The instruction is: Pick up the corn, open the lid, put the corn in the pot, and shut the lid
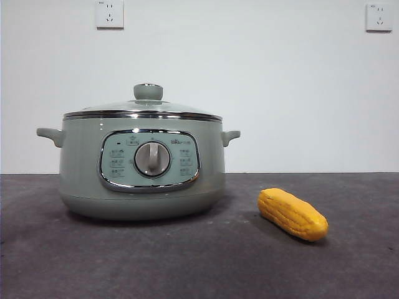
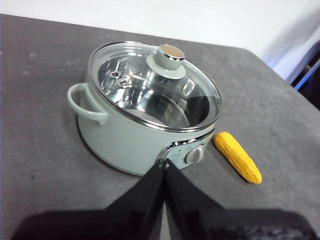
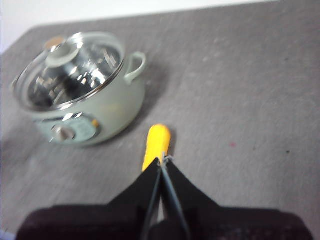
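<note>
my left pincer (image 2: pixel 164 165) hangs above the table (image 1: pixel 187 261) with its jaws pressed together, holding nothing, looking down at the pot (image 2: pixel 125 142), whose lid (image 2: pixel 150 85) sits closed on its rim. my right pincer (image 3: pixel 161 162) is also pressed shut and empty, poised over the corn (image 3: pixel 156 140). the corn lies on the dark table just beside the pot, on the control panel (image 1: pixel 149 160) side, not touching it.

Even, bright light; glare on the lid (image 2: pixel 150 87); right wrist view blurred.
</note>
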`<control>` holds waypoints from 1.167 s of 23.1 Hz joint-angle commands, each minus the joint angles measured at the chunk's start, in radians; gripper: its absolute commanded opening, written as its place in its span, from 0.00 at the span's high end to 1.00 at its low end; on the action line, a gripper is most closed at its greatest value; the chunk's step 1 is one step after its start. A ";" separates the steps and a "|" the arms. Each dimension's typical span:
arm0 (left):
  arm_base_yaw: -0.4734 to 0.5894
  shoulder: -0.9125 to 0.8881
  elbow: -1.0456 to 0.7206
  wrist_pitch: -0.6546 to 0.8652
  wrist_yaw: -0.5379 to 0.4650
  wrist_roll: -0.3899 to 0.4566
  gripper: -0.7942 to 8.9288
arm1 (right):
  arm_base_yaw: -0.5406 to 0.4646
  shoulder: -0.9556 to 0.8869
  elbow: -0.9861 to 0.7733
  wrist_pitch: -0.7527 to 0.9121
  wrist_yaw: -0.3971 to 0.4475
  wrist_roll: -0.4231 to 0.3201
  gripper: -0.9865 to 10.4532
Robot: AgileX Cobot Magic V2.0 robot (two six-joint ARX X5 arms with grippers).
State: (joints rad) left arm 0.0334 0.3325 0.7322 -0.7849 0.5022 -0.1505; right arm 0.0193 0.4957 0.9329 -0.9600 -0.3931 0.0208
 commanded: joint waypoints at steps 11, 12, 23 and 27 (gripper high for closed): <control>-0.070 0.132 0.264 -0.187 0.032 0.110 0.92 | 0.001 0.143 0.214 -0.244 -0.030 -0.109 0.90; -0.070 0.132 0.265 -0.186 0.033 0.110 0.91 | 0.001 0.143 0.217 -0.242 -0.030 -0.100 0.89; -0.076 0.132 0.266 -0.167 0.108 0.095 0.21 | 0.001 0.191 0.237 -0.241 -0.091 -0.076 0.42; -0.076 0.133 0.266 -0.167 0.108 0.094 0.21 | 0.011 0.297 0.237 -0.215 -0.105 -0.073 0.42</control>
State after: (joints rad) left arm -0.0406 0.4664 0.9951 -0.9588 0.6067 -0.0547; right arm 0.0288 0.7868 1.1675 -1.1797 -0.4953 -0.0566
